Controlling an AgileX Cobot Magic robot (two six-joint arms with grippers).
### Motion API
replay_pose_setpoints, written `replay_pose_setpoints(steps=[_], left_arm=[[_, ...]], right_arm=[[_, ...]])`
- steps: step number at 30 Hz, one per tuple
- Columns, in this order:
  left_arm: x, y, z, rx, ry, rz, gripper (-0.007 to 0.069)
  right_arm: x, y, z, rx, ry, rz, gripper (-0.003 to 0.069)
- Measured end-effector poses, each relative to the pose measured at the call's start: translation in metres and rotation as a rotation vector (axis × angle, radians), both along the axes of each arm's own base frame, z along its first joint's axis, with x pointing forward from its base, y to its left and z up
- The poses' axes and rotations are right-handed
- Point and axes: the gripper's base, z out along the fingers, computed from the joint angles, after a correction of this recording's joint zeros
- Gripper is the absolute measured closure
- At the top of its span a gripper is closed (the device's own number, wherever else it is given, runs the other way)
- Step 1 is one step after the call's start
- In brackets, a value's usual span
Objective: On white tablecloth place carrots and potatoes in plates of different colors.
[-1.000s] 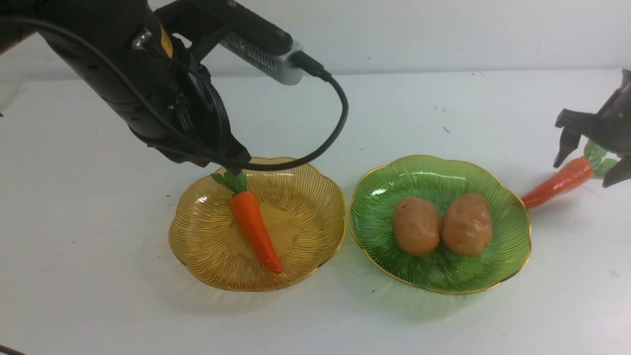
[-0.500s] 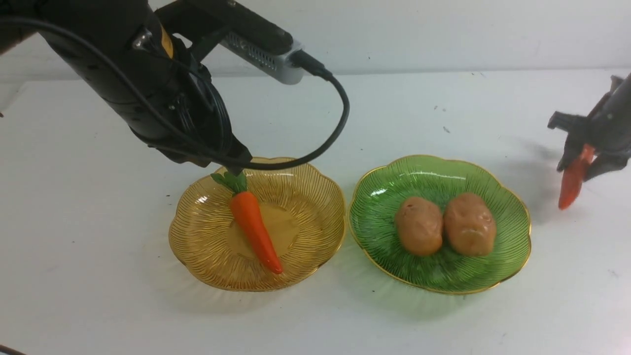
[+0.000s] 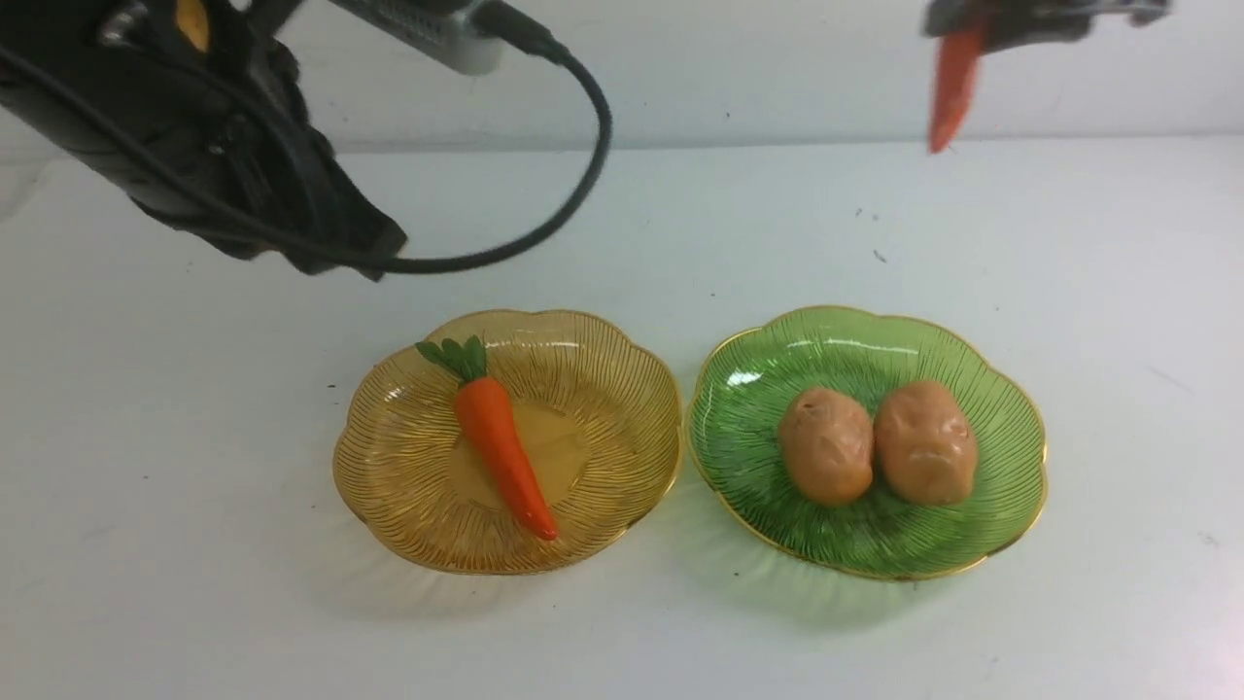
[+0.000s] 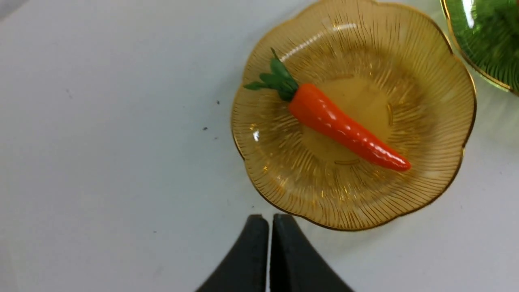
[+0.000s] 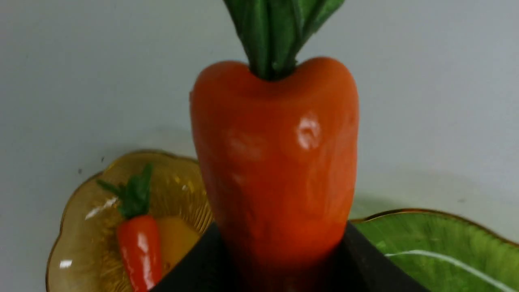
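Observation:
On the white tablecloth (image 3: 194, 583) stand two plates side by side. The amber plate (image 3: 603, 389) on the left holds one carrot (image 3: 496, 447). Two potatoes (image 3: 826, 445) (image 3: 925, 442) lie together in the green plate (image 3: 777, 360). My right gripper (image 3: 967, 24) is high at the top edge, behind the green plate, shut on a second carrot (image 3: 950, 92) that hangs tip down. The right wrist view shows this carrot (image 5: 275, 162) clamped between the black fingers (image 5: 361, 251). My left gripper (image 4: 269, 221) is shut and empty, raised up and to the left of the amber plate (image 4: 425, 73).
The left arm and its cable (image 3: 593, 146) hang over the back left of the cloth. A pale wall (image 3: 777, 68) closes the far side. Small dark specks (image 3: 878, 255) dot the cloth behind the green plate.
The right gripper closed on the carrot lying right of the green plate and carried it up and to the left. The left arm rose and drew back left from the amber plate.

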Motion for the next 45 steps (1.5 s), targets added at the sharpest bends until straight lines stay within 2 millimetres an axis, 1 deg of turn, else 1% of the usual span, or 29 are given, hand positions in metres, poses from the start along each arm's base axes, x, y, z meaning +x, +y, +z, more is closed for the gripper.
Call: replay_pose_setpoints(steps=[1,3,4,6,7,9,10,12,13,15,17,18,19,20,22,24,25,26,28,29,33,34,35,37,38,40,41,44,45], left_arm=[[-0.004,0.002,0.003,-0.008,-0.009,0.003,0.0628],[-0.024,0.014,0.014,-0.047,-0.056,0.016,0.0628],[-0.033,0.019,0.017,-0.056,-0.071,0.022,0.0628],[-0.051,0.03,0.019,-0.077,-0.094,0.031,0.0628],[-0.064,0.037,0.019,-0.093,-0.107,0.039,0.0628],[-0.08,0.046,0.014,-0.11,-0.111,0.053,0.0628],[-0.09,0.052,0.012,-0.12,-0.114,0.061,0.0628],[-0.104,0.06,0.009,-0.144,-0.128,0.075,0.0628],[-0.11,0.063,0.008,-0.154,-0.135,0.079,0.0628],[-0.121,0.07,0.006,-0.172,-0.152,0.085,0.0628],[-0.132,0.076,0.004,-0.186,-0.169,0.09,0.0628],[-0.135,0.078,0.003,-0.192,-0.174,0.093,0.0628],[-0.137,0.079,0.003,-0.196,-0.178,0.093,0.0628],[-0.139,0.08,0.002,-0.2,-0.181,0.095,0.0628],[-0.143,0.082,0.001,-0.207,-0.187,0.099,0.0628],[-0.147,0.085,0.0,-0.213,-0.192,0.099,0.0628],[-0.149,0.086,-0.001,-0.216,-0.196,0.1,0.0628],[-0.151,0.087,-0.002,-0.217,-0.197,0.099,0.0628],[-0.154,0.089,-0.004,-0.22,-0.201,0.1,0.0628],[-0.155,0.089,-0.005,-0.221,-0.201,0.101,0.0628],[-0.161,0.093,-0.007,-0.231,-0.21,0.104,0.0628],[-0.162,0.093,-0.008,-0.232,-0.212,0.103,0.0628],[-0.164,0.094,-0.008,-0.237,-0.215,0.106,0.0628],[-0.166,0.096,-0.01,-0.244,-0.215,0.111,0.0628],[-0.166,0.096,-0.011,-0.245,-0.215,0.113,0.0628],[-0.167,0.096,-0.014,-0.242,-0.21,0.114,0.0628],[-0.166,0.096,-0.015,-0.241,-0.206,0.115,0.0628],[-0.165,0.095,-0.021,-0.229,-0.188,0.116,0.0628],[-0.164,0.095,-0.024,-0.225,-0.182,0.116,0.0628]], right_arm=[[-0.003,0.014,-0.006,-0.012,0.013,0.032,0.0376],[-0.015,0.06,-0.026,-0.054,0.046,0.134,0.0376],[-0.022,0.082,-0.035,-0.073,0.058,0.184,0.0376],[-0.035,0.119,-0.058,-0.104,0.09,0.273,0.0376],[-0.041,0.138,-0.073,-0.12,0.115,0.315,0.0376],[-0.045,0.154,-0.094,-0.139,0.15,0.348,0.0368],[-0.047,0.159,-0.102,-0.146,0.166,0.356,0.0349],[-0.047,0.166,-0.117,-0.151,0.2,0.352,0.0265],[-0.047,0.167,-0.123,-0.151,0.216,0.341,0.0207],[-0.047,0.168,-0.126,-0.148,0.229,0.326,0.0099],[-0.045,0.168,-0.12,-0.146,0.21,0.321,0.003],[-0.044,0.167,-0.114,-0.154,0.183,0.317,0.0015],[-0.045,0.166,-0.11,-0.158,0.173,0.315,0.0016],[-0.045,0.164,-0.106,-0.163,0.162,0.312,0.0019],[-0.047,0.16,-0.089,-0.175,0.119,0.306,0.0039],[-0.051,0.154,-0.067,-0.184,0.067,0.299,0.0079],[-0.054,0.149,-0.053,-0.192,0.032,0.293,0.0104],[-0.06,0.142,-0.033,-0.2,-0.016,0.284,0.0132],[-0.069,0.131,-0.007,-0.214,-0.075,0.27,0.0186],[-0.076,0.123,0.009,-0.224,-0.113,0.26,0.0218],[-0.101,0.098,0.051,-0.253,-0.205,0.229,0.0309],[-0.111,0.088,0.062,-0.267,-0.225,0.217,0.0343],[-0.134,0.068,0.086,-0.275,-0.274,0.185,0.041],[-0.163,0.041,0.106,-0.29,-0.309,0.141,0.0486],[-0.173,0.032,0.11,-0.295,-0.316,0.126,0.0507],[-0.198,0.009,0.117,-0.305,-0.333,0.078,0.0559],[-0.218,-0.009,0.119,-0.315,-0.344,0.041,0.0587],[-0.249,-0.037,0.117,-0.308,-0.364,-0.033,0.0636],[-0.266,-0.051,0.114,-0.29,-0.396,-0.069,0.0652]])
